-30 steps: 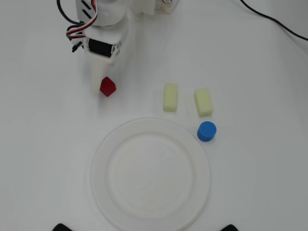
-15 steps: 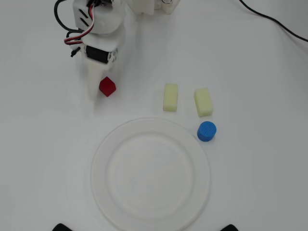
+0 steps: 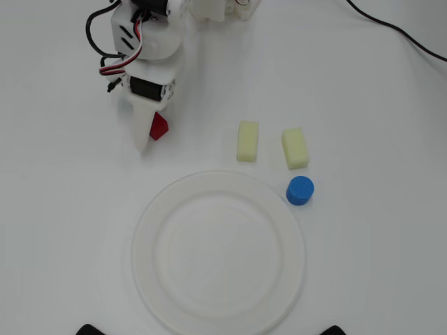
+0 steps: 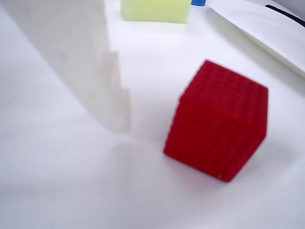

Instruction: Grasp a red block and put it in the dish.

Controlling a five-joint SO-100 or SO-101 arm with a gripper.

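Note:
The red block [image 3: 159, 127] is a small ribbed cube on the white table, up and left of the dish [image 3: 143, 230], a large round white plate that holds nothing. My gripper [image 3: 152, 139] is low over the block, its one visible white finger [image 3: 143, 132] just left of it. In the wrist view the red block [image 4: 217, 119] rests on the table to the right of that finger [image 4: 81, 62], with a small gap between them. The second finger is out of view. The gripper is open and holds nothing. The dish rim [image 4: 267, 28] shows at the top right of the wrist view.
Two pale yellow oblong blocks [image 3: 247, 141] [image 3: 295, 147] lie above the dish's upper right. A blue cylinder [image 3: 299, 190] stands by the dish's right rim. A black cable [image 3: 398, 28] crosses the top right corner. The arm base [image 3: 209, 8] is at the top.

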